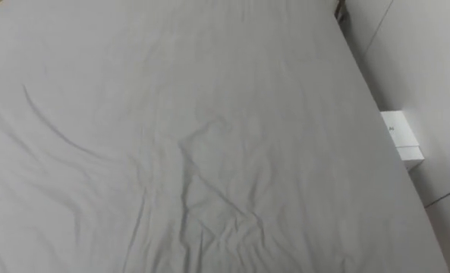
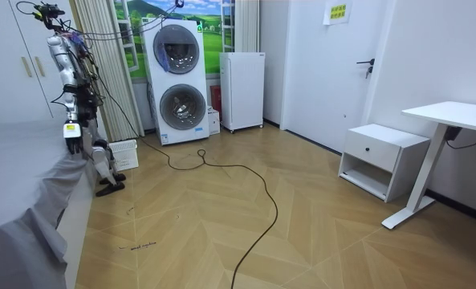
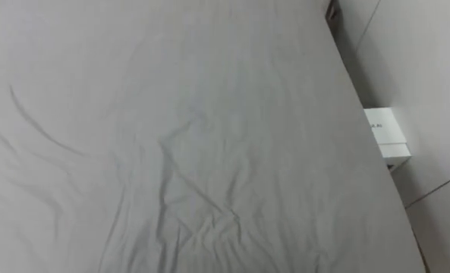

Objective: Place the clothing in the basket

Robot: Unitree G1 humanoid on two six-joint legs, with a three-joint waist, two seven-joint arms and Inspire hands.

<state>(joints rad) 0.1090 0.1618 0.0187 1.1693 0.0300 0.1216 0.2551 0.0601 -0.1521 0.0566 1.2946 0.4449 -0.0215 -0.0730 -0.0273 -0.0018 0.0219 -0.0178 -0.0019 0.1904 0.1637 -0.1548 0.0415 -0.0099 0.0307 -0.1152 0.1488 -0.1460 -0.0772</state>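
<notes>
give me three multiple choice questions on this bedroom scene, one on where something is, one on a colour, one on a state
1. Where is the white basket?
A. on the floor, between the bed and the stacked washing machines
B. on top of the desk
C. on the nightstand

2. What colour is the sheet on the bed?
A. red
B. grey
C. green

3. What state is the sheet in?
A. rolled into a ball
B. pulled off onto the floor
C. spread over the bed, with creases

Answers:
1 A, the room view shows it on the floor by the robot's feet.
2 B, both eye views show plain grey cloth.
3 C, it lies flat, with folds running across it.
</notes>
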